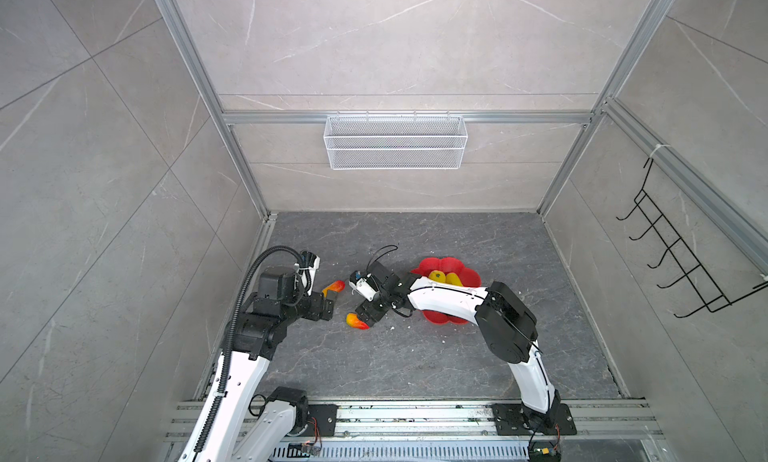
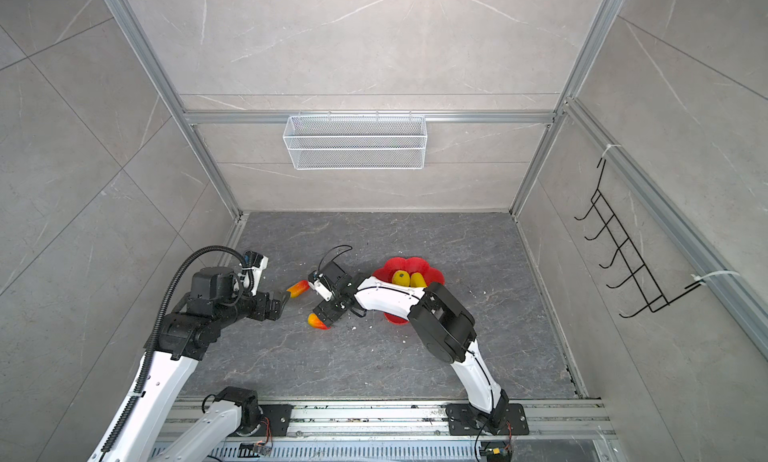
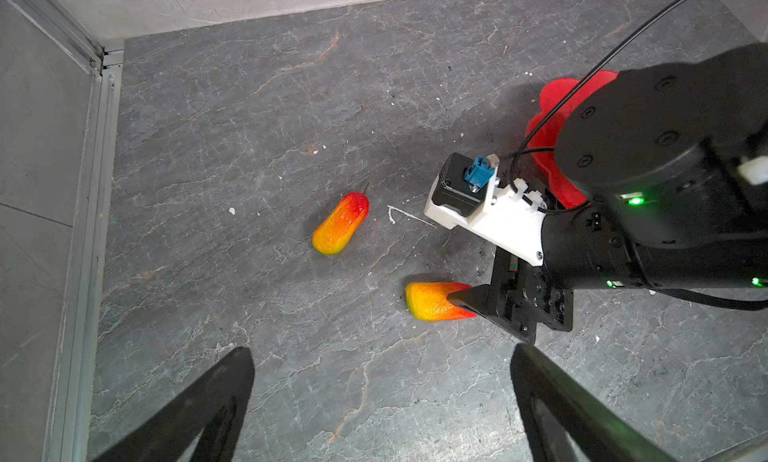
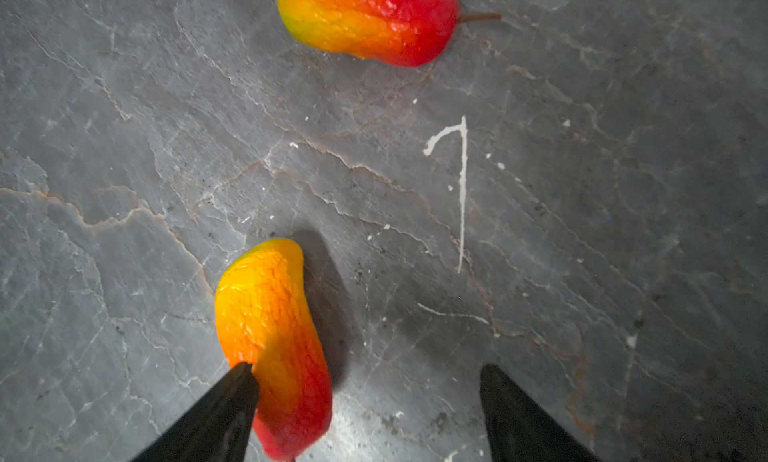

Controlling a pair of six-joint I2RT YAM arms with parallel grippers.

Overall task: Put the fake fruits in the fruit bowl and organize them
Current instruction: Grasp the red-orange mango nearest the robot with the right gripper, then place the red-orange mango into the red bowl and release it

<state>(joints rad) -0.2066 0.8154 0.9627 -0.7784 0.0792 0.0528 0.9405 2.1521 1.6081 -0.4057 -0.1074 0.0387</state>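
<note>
Left wrist view shows the left pincer wide open, holding nothing. In both top views, one red-orange fruit lies on the grey floor near it. Next, the right pincer is open around a second red-orange fruit; one finger touches it. To the right, the red bowl holds a round yellow fruit and a long yellow fruit.

Both top views look steeply down from high above the arm bases, covering the whole tabletop around the fruit bowl. The left wrist view faces down, moderately near, beside the bowl. The right wrist view sits closest. Both wrist views share the stemmed fruit and the stemless fruit.
</note>
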